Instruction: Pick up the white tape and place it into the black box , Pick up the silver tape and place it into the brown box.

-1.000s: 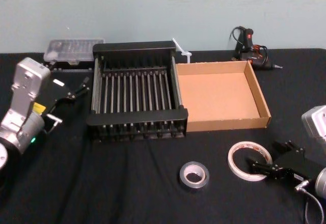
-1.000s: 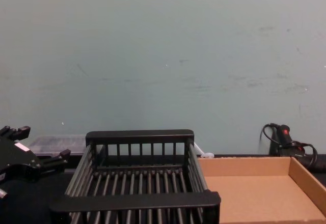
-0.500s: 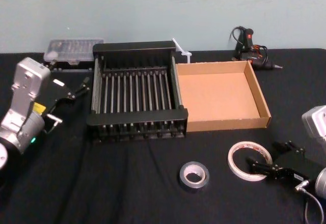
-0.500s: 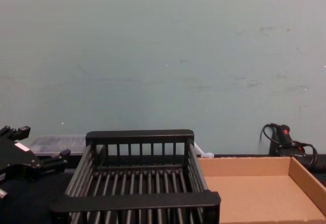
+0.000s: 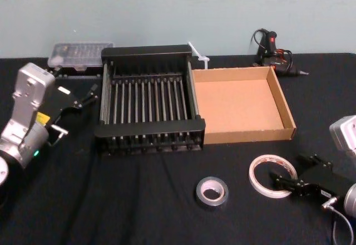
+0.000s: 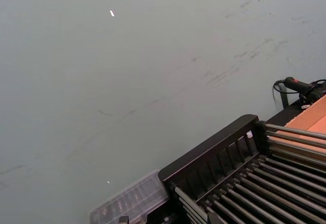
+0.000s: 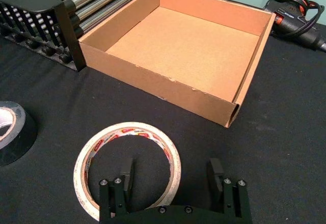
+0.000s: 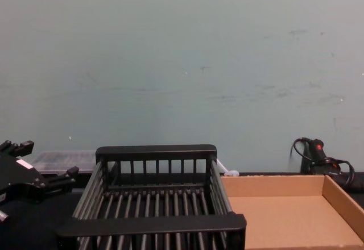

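Right gripper (image 5: 292,170): low at the near right of the table (image 5: 139,211), fingers (image 7: 216,172) spread apart. One finger sits inside the ring of the white tape and the other outside it, with the ring's edge in between (touching or not, hard to tell).
White tape (image 5: 253,177): lies flat on the black cloth in front of the brown box, near its right corner. Has red marks on the inside of the ring.
Silver tape (image 5: 212,202): lies flat on the cloth, just left of the white tape and apart from it. Dark grey with a pale middle.
Black box (image 5: 150,127): in the middle of the table, with bars for sides and bottom.
Brown box (image 5: 247,135): right beside the black box, on its right, with low walls.
Left gripper (image 5: 78,111): held up at the left of the black box, fingers spread, holding nothing.
Back of the table: a clear case (image 5: 80,53) to the left of the black box and a glue gun (image 5: 272,49) behind the brown box.
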Robot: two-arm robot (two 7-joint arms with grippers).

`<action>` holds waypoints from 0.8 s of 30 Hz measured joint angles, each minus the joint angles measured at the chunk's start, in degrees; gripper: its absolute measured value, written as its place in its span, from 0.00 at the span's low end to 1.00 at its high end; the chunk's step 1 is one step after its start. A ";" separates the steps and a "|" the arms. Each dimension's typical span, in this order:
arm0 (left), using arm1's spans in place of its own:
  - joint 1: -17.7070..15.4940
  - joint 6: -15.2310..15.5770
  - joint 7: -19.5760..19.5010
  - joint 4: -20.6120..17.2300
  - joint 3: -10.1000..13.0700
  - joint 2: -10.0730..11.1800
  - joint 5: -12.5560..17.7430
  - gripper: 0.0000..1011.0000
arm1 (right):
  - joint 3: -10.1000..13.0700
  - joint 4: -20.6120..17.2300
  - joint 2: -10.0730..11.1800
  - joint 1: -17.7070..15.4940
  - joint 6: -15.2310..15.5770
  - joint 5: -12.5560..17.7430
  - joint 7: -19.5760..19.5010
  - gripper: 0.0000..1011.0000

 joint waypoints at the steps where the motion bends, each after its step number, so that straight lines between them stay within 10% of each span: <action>1: 0.00 0.00 0.00 0.00 0.00 0.00 0.00 0.99 | -0.01 -0.01 0.00 0.00 -0.01 0.01 0.00 0.93; 24: 0.00 0.00 0.00 0.00 0.00 0.00 0.00 0.99 | 0.00 -0.03 0.03 0.00 -0.05 0.06 -0.01 0.24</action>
